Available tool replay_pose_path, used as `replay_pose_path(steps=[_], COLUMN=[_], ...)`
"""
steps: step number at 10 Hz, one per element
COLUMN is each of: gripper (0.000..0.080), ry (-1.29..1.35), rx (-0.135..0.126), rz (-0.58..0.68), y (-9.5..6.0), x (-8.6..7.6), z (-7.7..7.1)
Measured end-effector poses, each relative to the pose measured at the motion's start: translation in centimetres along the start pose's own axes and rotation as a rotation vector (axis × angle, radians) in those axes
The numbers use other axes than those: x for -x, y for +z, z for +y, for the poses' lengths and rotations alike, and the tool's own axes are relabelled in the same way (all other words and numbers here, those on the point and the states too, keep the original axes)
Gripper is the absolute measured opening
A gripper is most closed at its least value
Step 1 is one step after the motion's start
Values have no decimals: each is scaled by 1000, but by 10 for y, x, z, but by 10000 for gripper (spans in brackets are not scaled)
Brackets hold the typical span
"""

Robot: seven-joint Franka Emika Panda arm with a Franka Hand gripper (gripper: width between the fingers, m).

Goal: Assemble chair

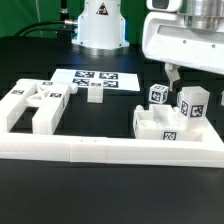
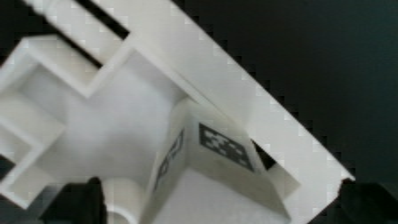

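Observation:
The chair parts are white blocks with black-and-white tags. At the exterior view's right, a tagged upright block and a small cube stand by a low slab part. At the exterior view's left lie a frame-shaped part and a small block. My gripper hangs just above the upright block, one dark finger showing. In the wrist view the tagged block and the slab fill the picture close below my gripper, whose jaws stand wide apart and hold nothing.
The long white L-shaped border rail runs along the front and up the exterior view's right. The marker board lies flat at the back, before the arm's white base. The table top is black.

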State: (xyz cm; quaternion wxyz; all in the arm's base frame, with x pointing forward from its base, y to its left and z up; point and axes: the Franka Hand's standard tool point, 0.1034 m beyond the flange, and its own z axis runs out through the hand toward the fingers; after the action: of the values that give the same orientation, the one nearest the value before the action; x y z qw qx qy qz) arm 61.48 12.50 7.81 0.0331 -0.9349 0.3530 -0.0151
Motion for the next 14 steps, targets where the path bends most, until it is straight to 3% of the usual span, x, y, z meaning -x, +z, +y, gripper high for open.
replay_pose_path(steps=[2,11,12,13,14], gripper=[648,628,499,499,288], ry=[-173,-831,-832,-828,-803], rx=[14,24,24,23,22], rz=[15,28,28,28,29], y=[0,0,0,0,0], x=[2,-5,-5,-5,-5], z=[-2,1,1,1,1])
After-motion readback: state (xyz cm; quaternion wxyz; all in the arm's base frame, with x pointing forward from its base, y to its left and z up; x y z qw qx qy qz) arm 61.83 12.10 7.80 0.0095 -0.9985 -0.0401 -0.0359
